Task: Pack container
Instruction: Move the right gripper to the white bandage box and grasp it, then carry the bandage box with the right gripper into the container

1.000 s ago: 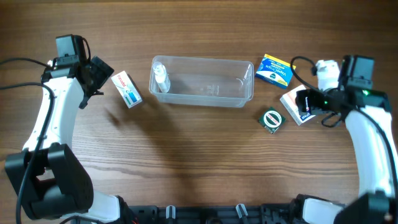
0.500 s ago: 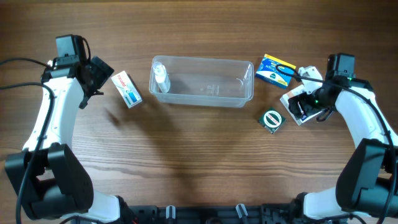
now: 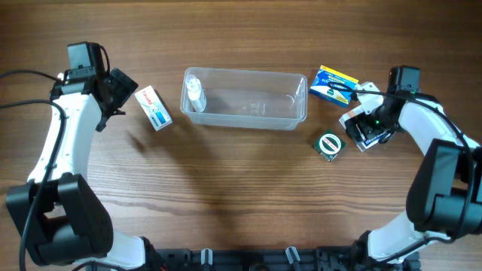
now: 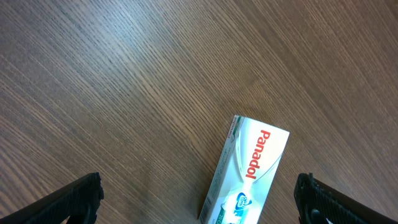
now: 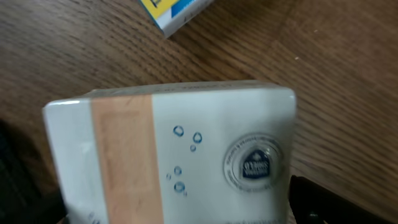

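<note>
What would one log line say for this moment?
left fingers open above Panadol box | right fingers open close over white box | container holds small bottle

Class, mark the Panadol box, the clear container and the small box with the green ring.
Panadol box (image 4: 256,155): left wrist view, on its red lettering.
clear container (image 3: 248,122): overhead view, on its near wall.
small box with the green ring (image 3: 329,144): overhead view, on the ring's centre.

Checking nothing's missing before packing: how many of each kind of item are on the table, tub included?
Tub: 1
Bottle: 1, inside the tub
Boxes: 3: Panadol box, blue box, white box
Green pack: 1
Total: 6
</note>
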`<action>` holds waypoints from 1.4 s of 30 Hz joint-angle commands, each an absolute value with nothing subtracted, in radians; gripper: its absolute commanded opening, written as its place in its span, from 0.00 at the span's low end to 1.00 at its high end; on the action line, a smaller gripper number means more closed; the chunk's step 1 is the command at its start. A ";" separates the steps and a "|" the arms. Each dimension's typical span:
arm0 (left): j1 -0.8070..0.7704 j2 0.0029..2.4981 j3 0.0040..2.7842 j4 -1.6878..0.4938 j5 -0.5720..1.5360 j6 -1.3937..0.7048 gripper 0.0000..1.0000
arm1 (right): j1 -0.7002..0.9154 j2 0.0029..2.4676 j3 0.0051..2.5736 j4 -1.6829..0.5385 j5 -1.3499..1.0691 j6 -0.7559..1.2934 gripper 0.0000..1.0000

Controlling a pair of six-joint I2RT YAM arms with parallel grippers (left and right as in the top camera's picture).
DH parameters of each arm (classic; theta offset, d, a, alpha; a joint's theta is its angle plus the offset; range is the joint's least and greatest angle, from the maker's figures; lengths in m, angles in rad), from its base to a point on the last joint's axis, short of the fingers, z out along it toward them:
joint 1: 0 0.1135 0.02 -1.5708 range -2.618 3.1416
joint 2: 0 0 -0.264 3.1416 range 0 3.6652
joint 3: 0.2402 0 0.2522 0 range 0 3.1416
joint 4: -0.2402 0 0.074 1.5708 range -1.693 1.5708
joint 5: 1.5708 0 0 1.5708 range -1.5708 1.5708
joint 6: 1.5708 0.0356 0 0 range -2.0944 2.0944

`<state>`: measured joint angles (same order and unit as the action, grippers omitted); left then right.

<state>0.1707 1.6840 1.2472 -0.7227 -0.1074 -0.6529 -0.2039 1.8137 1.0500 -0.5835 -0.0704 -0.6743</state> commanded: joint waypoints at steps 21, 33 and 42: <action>0.175 1.691 1.257 -0.723 -0.121 -0.660 1.00 | -0.208 1.835 1.055 -0.520 -0.037 -0.225 0.87; 0.175 1.691 1.257 -0.723 -0.121 -0.659 1.00 | -0.208 1.835 1.055 -0.565 0.006 -0.237 1.00; 0.175 1.691 1.257 -0.723 -0.121 -0.659 1.00 | -0.208 1.834 1.064 -0.578 0.015 -0.261 0.68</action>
<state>0.1707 1.6840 1.2472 -0.7227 -0.1074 -0.6529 -0.2039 1.8252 1.0500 -0.5732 -0.0128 -0.2535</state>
